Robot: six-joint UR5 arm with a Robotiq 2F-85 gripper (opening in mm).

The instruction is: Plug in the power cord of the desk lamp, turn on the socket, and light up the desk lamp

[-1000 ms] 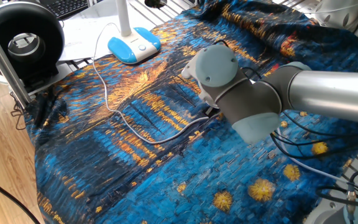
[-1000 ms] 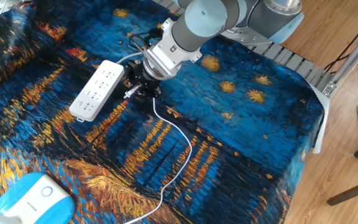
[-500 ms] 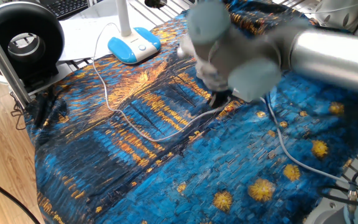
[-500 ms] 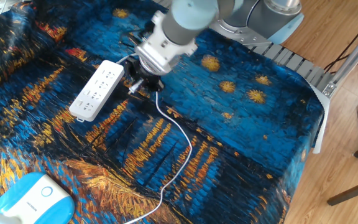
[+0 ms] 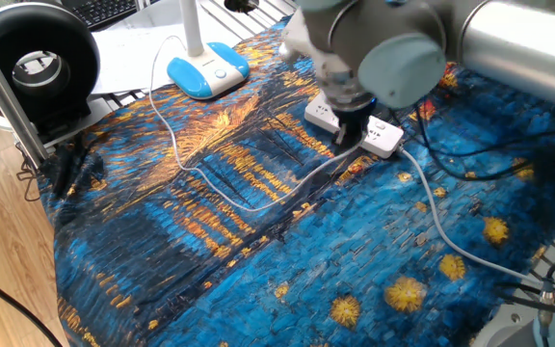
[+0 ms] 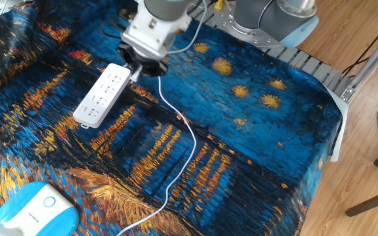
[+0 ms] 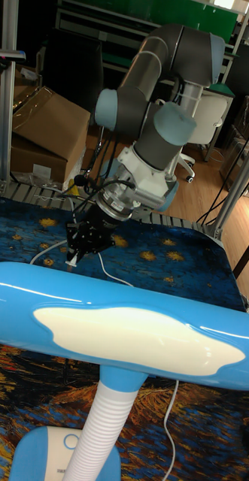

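One bench draped in a blue-and-gold painted cloth [image 6: 254, 151] carries one light-blue-based white desk lamp [image 5: 208, 69] at a corner and one long white power strip socket [image 6: 104, 94] mid-bench. The gripper [image 6: 141, 68], closed on the plug end of the single thin white power cord [image 6: 186, 141], has risen almost straight up near the socket's end, so it is lifting away rather than closing in.
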